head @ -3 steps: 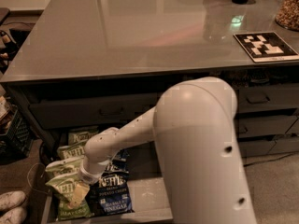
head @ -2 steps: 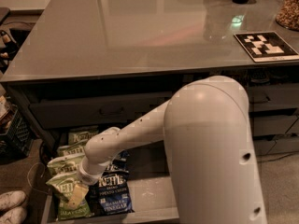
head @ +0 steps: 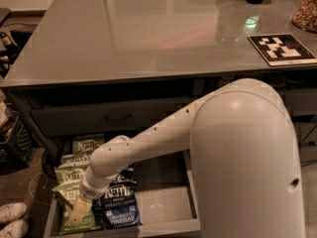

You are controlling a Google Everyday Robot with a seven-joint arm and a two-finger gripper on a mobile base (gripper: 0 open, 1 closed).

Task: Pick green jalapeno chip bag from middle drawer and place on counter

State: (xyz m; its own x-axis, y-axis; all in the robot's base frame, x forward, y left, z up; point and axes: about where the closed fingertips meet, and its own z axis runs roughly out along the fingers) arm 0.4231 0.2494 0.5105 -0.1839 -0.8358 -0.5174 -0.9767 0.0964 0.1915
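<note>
Rightward has swung the arm's bulky elbow (head: 247, 157), while the pincer (head: 80, 211) sits on the green jalapeno chip bag (head: 64, 202) at the left front of the middle drawer (head: 173, 228), grip state impossible to tell; whether this is the grasping or the releasing step is unclear too.

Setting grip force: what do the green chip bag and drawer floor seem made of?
Green chip bag: thin plastic film by its creases and dull sheen. Drawer floor: smooth, pale, matte, perhaps painted metal or laminate; unclear. The gripper is low in the drawer, over that bag.
</note>
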